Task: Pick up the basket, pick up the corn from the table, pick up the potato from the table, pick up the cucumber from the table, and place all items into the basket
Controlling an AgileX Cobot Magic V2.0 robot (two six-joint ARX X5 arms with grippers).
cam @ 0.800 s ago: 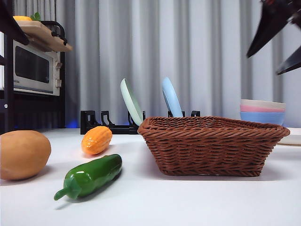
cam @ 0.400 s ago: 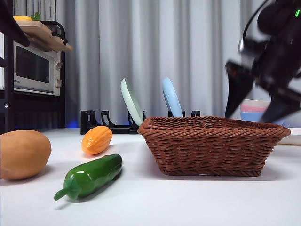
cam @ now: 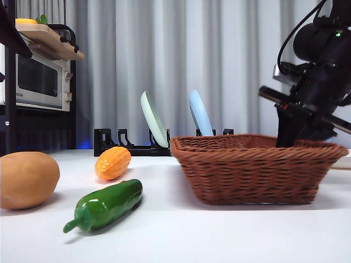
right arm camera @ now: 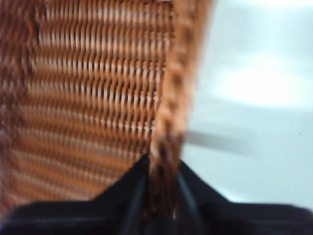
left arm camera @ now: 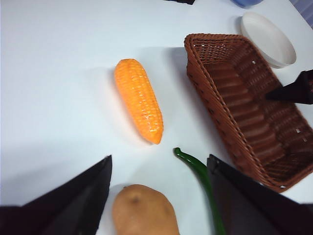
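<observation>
My right hand [right arm camera: 160,196] is down at the far right end of the basket [cam: 258,170], its two jaws clamped on the braided rim, one inside the wall and one outside. In the front view that arm comes in big and dark from the upper right, and its body hides whatever stands directly behind that end of the basket. My left hand [left arm camera: 159,183] hangs released above the vegetables, jaws spread wide and gripping nothing.

On the table [cam: 181,235] I count three vegetables, all lying outside the basket and to its left: one corn [cam: 112,163] farthest back, one cucumber [cam: 104,205] nearer the camera with its curled stem pointing away from the basket, and one potato [cam: 27,179] at the left edge. The cucumber is the closest of them to the basket wall, though apart from it.

Behind, a black rack [cam: 129,143] holds two plates on edge, one pale green [cam: 152,118] and one light blue [cam: 199,113]. A microwave [cam: 37,79] sits at the far left under a wooden shelf. One white dish [left arm camera: 269,39] lies just beyond the basket's far end.
</observation>
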